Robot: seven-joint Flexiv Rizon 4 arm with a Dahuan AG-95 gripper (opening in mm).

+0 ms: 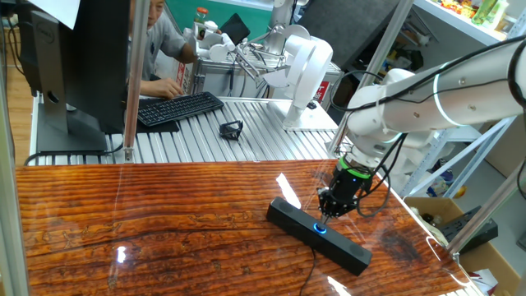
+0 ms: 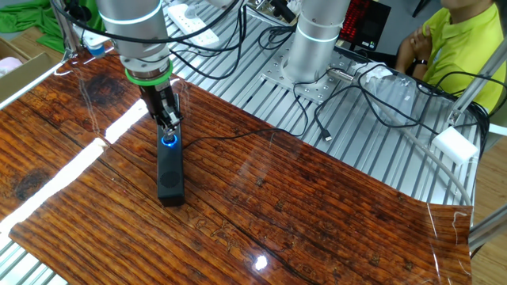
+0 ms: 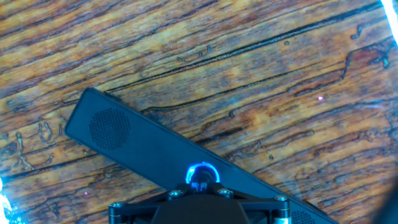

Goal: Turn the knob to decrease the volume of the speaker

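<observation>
Gripper (image 3: 200, 186) over knob (image 3: 200, 171) — speaker (image 3: 124, 134) flat — jaw state unclear.

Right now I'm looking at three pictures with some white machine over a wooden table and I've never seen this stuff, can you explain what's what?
The white machine is a robot arm. Its hand has two fingers and is lowered right onto the knob, the small control with a glowing blue ring. The knob sits in the top of a long black speaker lying on the wooden table. Two pictures come from fixed cameras on different sides of the table. The third comes from a camera on the hand, looking down at the knob. Whether the fingers grip it, the pictures don't show. The black keyboard behind lies at a person's hands.
</observation>
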